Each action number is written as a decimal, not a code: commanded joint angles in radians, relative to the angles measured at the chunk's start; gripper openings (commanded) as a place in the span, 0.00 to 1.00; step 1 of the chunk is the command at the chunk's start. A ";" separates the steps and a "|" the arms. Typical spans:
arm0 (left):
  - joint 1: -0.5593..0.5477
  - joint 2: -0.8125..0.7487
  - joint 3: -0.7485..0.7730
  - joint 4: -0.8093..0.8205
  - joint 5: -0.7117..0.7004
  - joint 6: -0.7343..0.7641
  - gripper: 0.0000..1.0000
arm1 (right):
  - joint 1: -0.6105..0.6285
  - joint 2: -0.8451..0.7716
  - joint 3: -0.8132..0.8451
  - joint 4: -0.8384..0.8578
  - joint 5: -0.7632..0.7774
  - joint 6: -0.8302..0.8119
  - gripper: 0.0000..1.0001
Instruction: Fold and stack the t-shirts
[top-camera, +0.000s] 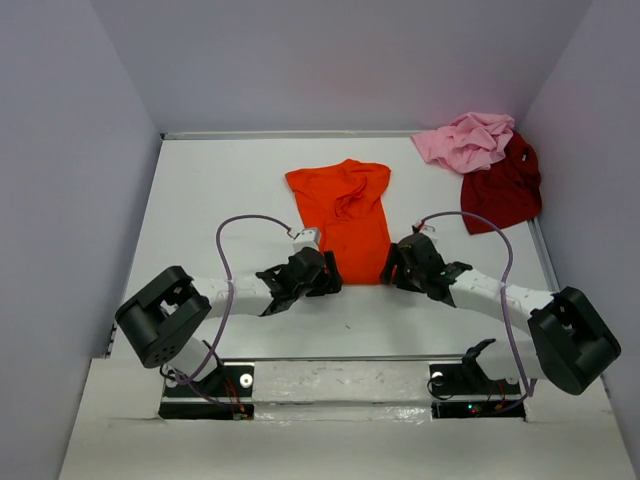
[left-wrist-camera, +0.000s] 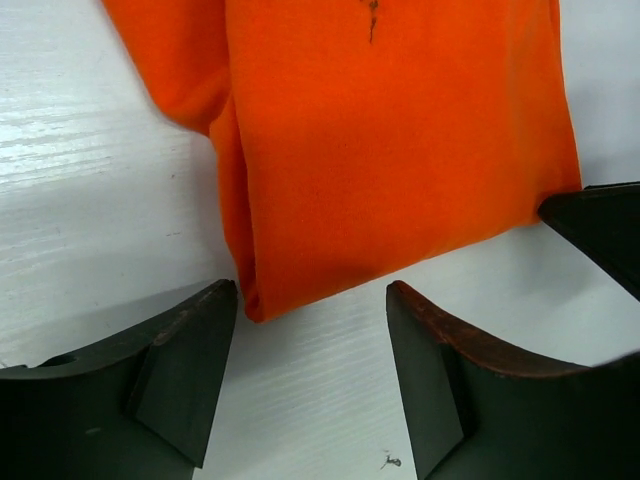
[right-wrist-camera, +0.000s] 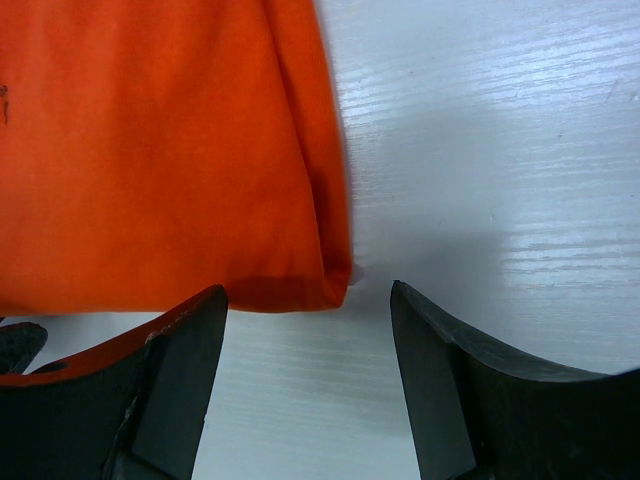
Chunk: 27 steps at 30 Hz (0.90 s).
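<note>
- You have no legible text, label, brand, number or sign in any view.
- The small dark mark on your orange t-shirt cannot be read.
- The tiny scribble on your table is too small to read.

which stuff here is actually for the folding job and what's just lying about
For the job:
- orange t-shirt, mid-table
- left gripper and right gripper, both open at the orange hem

Not part of it:
- pink t-shirt and dark red t-shirt, heaped at the far right corner
- table
- purple cables
- grey walls
</note>
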 joint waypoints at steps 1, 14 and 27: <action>-0.019 0.033 0.020 0.031 -0.017 -0.005 0.71 | 0.004 0.015 0.027 0.059 0.010 0.004 0.71; -0.033 0.043 0.028 0.034 -0.018 0.006 0.52 | 0.004 0.026 0.008 0.108 0.002 -0.003 0.38; -0.049 0.063 0.029 0.039 -0.018 0.013 0.16 | 0.004 0.026 -0.003 0.110 0.002 0.003 0.03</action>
